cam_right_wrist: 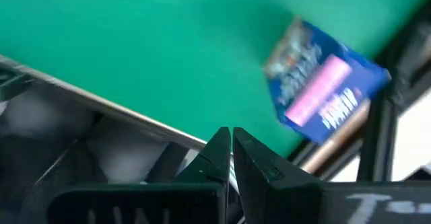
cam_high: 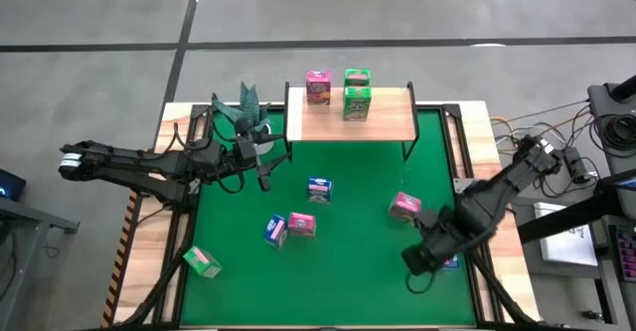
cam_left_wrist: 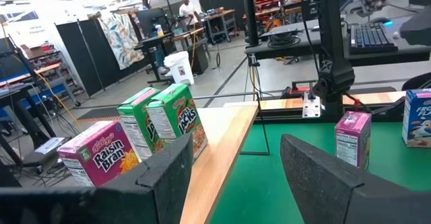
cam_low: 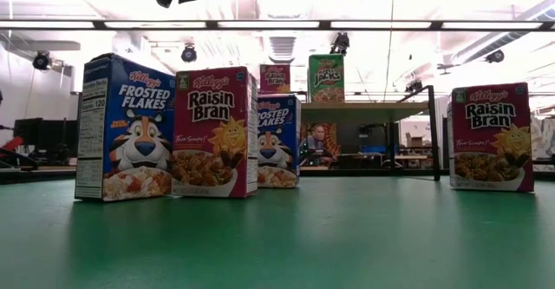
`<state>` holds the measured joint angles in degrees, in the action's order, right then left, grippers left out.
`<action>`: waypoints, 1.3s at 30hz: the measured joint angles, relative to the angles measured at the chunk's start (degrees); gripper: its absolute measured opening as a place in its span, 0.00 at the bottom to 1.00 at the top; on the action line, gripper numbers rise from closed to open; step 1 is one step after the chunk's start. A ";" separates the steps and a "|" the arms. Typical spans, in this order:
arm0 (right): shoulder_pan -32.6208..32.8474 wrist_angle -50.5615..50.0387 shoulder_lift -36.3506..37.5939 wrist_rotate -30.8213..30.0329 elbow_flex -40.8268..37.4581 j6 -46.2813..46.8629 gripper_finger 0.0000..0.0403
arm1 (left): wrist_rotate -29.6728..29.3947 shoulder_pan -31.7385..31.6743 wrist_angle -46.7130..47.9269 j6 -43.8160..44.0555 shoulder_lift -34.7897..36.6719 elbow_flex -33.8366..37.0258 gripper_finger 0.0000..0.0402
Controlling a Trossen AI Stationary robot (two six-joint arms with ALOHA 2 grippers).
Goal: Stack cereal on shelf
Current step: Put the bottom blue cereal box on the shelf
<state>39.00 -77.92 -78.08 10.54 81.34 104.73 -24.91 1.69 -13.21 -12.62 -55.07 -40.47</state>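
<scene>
The shelf (cam_high: 328,122) stands at the far edge of the green mat (cam_high: 358,261) on the worktop. Three cereal boxes are on it: a pink box (cam_high: 318,87) at its far edge and two green boxes (cam_high: 357,103) standing just beside it, one close behind the other.

The left end effector (cam_high: 264,164) hovers near the shelf's left end with its fingers (cam_left_wrist: 316,177) spread apart and nothing between them. In its wrist view the pink box and the two green ones stand on the pale board ahead of it.

On the mat, a blue box (cam_high: 319,189) stands near the middle. In front of it a second blue box (cam_high: 275,232) and a pink box (cam_high: 301,225) stand touching. Another pink box (cam_high: 404,206) stands to the right, and a green box (cam_high: 202,261) lies at the mat's near left corner.

The right end effector (cam_high: 417,259) moves above the mat's near right edge, its fingers (cam_right_wrist: 219,157) pressed together and holding nothing. A third blue box (cam_right_wrist: 323,93) lies just beside it, by the black frame rail (cam_right_wrist: 377,136).
</scene>
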 joint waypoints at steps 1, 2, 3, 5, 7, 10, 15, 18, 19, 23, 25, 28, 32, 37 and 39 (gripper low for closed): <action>1.19 -0.48 0.04 0.02 -0.56 2.16 0.02 | 0.00 0.01 0.00 0.00 0.00 0.00 0.52; 2.14 -1.10 0.08 0.02 -1.13 4.27 0.02 | 0.00 -0.01 0.00 -0.04 0.00 -0.02 0.52; 2.97 -1.58 0.17 0.01 -1.72 6.20 0.02 | 0.00 -0.01 0.00 -0.08 0.00 0.00 0.52; 4.21 -1.90 0.57 -0.01 -2.95 9.01 0.02 | 0.00 -0.01 -0.02 -0.26 0.00 0.00 0.52; 5.00 -1.89 1.16 -0.02 -3.98 10.76 0.04 | 0.01 0.01 -0.02 -0.37 -0.01 -0.02 0.52; 5.73 -1.82 2.36 -0.02 -5.70 12.43 0.12 | 0.02 0.01 -0.04 -0.37 0.00 -0.02 0.52; 6.56 -1.86 4.33 -0.14 -9.02 14.99 0.33 | 0.02 0.00 -0.04 -0.37 0.00 -0.01 0.52; 7.10 -1.62 4.89 -0.04 -11.23 16.96 0.47 | 0.02 0.01 -0.04 -0.37 0.00 0.00 0.52; 7.28 -1.43 4.98 -0.04 -11.71 17.22 0.51 | 0.02 0.01 -0.04 -0.37 -0.02 0.01 0.52; 7.85 -1.01 5.01 -0.06 -13.09 17.22 0.65 | 0.02 0.00 -0.03 -0.39 -0.01 -0.01 0.52; 8.00 -0.79 5.01 -0.05 -13.97 17.25 0.70 | 0.02 -0.01 -0.04 -0.39 0.00 -0.01 0.52; 8.05 -0.11 5.01 -0.06 -15.53 17.08 0.75 | 0.02 0.00 -0.04 -0.39 0.00 0.01 0.52; 8.02 0.75 4.98 -0.11 -17.82 16.14 0.76 | 0.02 0.01 -0.04 -0.39 0.00 -0.01 0.52; 8.02 2.01 4.98 -0.12 -20.00 14.43 0.73 | 0.02 -0.01 -0.04 -0.39 -0.02 -0.02 0.52; 8.02 2.97 4.96 -0.17 -20.44 14.09 0.70 | 0.02 -0.01 -0.04 -0.37 -0.02 0.01 0.52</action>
<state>47.03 -74.95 -73.12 10.37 60.89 118.82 -24.88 1.67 -13.26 -13.00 -55.09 -40.47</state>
